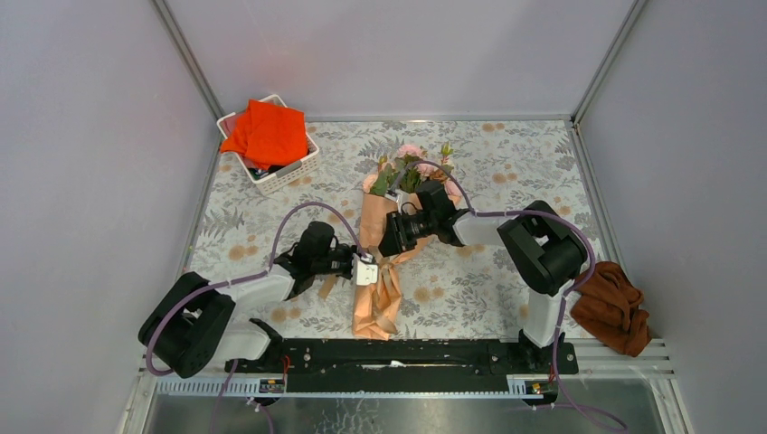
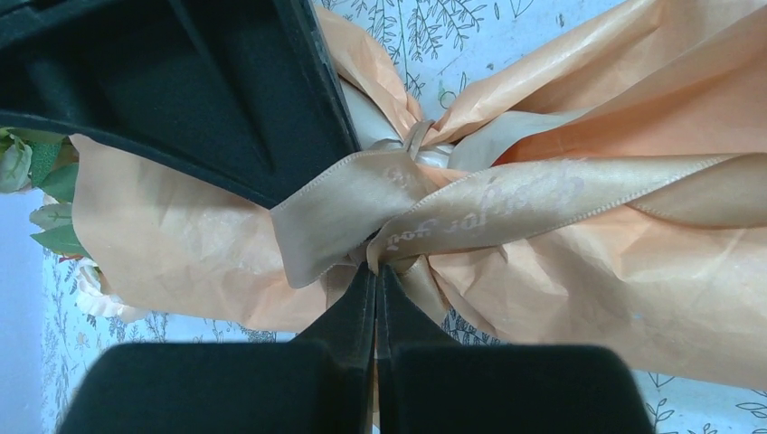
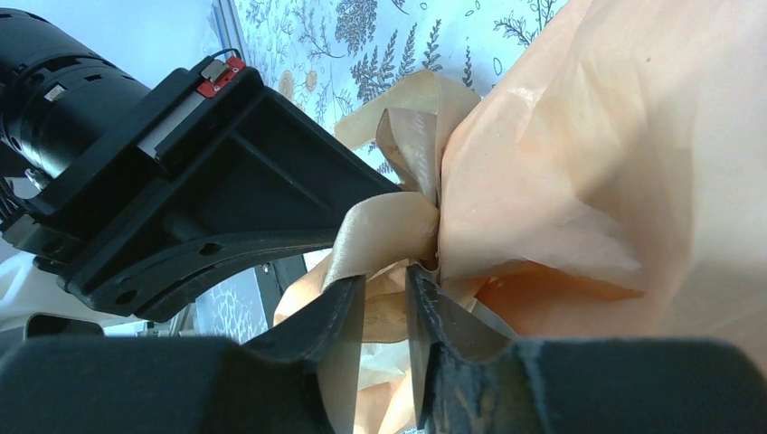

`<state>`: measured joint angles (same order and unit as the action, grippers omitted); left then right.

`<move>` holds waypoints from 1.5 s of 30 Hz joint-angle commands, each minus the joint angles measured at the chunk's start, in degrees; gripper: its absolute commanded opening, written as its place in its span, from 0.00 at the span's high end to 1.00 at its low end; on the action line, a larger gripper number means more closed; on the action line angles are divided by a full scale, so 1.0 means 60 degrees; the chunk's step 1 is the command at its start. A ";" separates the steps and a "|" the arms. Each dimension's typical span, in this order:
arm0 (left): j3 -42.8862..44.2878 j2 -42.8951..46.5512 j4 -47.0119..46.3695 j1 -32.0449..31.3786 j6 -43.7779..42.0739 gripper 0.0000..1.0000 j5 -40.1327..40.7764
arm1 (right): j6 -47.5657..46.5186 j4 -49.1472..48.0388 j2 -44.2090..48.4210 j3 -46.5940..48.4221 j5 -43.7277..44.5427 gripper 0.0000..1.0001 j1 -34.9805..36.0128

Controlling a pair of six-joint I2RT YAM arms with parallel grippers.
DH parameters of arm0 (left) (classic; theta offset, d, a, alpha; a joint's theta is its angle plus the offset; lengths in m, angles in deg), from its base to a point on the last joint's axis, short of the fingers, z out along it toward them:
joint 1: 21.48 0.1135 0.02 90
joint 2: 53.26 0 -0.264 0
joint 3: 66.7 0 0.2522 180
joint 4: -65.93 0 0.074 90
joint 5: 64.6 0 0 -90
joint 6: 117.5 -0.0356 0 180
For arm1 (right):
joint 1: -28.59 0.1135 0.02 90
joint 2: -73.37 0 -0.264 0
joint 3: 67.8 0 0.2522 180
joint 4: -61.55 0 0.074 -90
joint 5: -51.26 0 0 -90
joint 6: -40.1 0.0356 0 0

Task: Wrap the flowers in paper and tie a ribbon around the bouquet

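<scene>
- Fingers of the left gripper (image 2: pixel 375 276): pressed tip to tip with no gap showing. They pinch the ribbon (image 2: pixel 488 203) where its two bands cross in front of the wrap.
- Fingers of the right gripper (image 3: pixel 384 285): a narrow gap between the tips. One band of the ribbon runs down through the gap, lying against the finger on the left of the wrist view. The gap looks wider than the band, so the band is not clamped. The tips sit at the cinched waist of the wrap, facing the left gripper.
- Table (image 1: pixel 506 172): covered with a pale sheet printed with grey ferns and orange blossoms.
- Bouquet (image 1: pixel 378 298): lies flat at mid-table between the two arms, with the blooms toward the far edge and the flared paper tail toward the near edge.
- Peach-orange paper (image 2: pixel 181 244): wrapped around the stems and creased, gathered tight at the waist and fanning out on either side of it.
- White slatted basket (image 1: pixel 294 172): at the far left corner of the table, with an orange-red cloth (image 1: pixel 267 131) heaped on top.
- Rust-brown cloth (image 1: pixel 615 307): crumpled at the right near edge, just beside the right arm's base.
- Pink roses (image 1: pixel 411 152): they stick out of the far end of the paper with green leaves, partly hidden by the right wrist.
- Ribbon: tan with a satin sheen, and faint pale lettering on one band, unreadable. It is cinched round the paper's waist, with one loop standing between the two grippers.
</scene>
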<state>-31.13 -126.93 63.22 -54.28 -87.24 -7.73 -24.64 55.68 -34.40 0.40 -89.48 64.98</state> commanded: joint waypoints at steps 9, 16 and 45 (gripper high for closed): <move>0.0203 -0.0209 -0.0816 -0.0027 -0.0195 1.00 -0.0043 | -0.0151 -0.0039 -0.0270 0.0698 -0.0578 0.62 0.0192; 0.0204 -0.0276 -0.1002 -0.0027 -0.0174 1.00 0.0014 | -0.0286 0.0217 -0.0323 0.0749 -0.0465 0.61 0.0277; 0.0883 0.0748 0.1777 0.0372 -0.0921 0.52 -0.0443 | -0.0794 0.0877 0.0597 0.0255 0.0865 1.00 0.0248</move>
<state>-29.30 -125.51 65.45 -53.84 -88.53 -8.34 -27.81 60.81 -35.03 2.56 -86.34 67.03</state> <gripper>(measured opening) 0.420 0.011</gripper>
